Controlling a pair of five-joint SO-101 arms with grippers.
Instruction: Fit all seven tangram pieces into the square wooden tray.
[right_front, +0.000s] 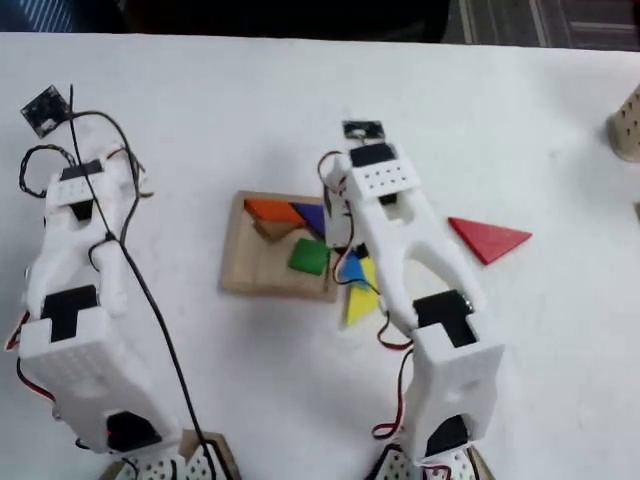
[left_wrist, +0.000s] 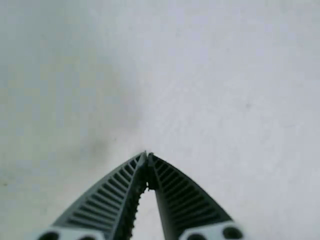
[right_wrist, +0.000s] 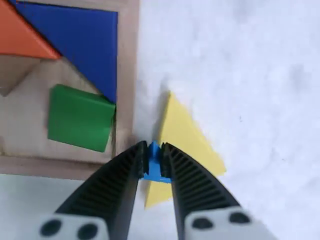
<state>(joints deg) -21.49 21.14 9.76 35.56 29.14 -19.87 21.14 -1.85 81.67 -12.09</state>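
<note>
We count seven flat pieces. Four lie in the square wooden tray (right_front: 245, 268): an orange triangle (right_front: 272, 210), a dark blue triangle (right_front: 311, 216), a brown piece (right_front: 275, 230) and a green square (right_front: 309, 257). The right gripper (right_wrist: 155, 150) is clamped on a small light-blue piece (right_wrist: 154, 169) just outside the tray, by a yellow triangle (right_front: 361, 298) lying lengthwise along that edge. A red triangle (right_front: 489, 239) lies well apart. The left gripper (left_wrist: 147, 156) is closed over the white table (right_front: 200, 120).

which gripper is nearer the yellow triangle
Right. The right gripper, shut on a small blue piece, is right against the yellow triangle's edge beside the tray. The left gripper is shut over bare table, far off beyond the tray's other side.
</note>
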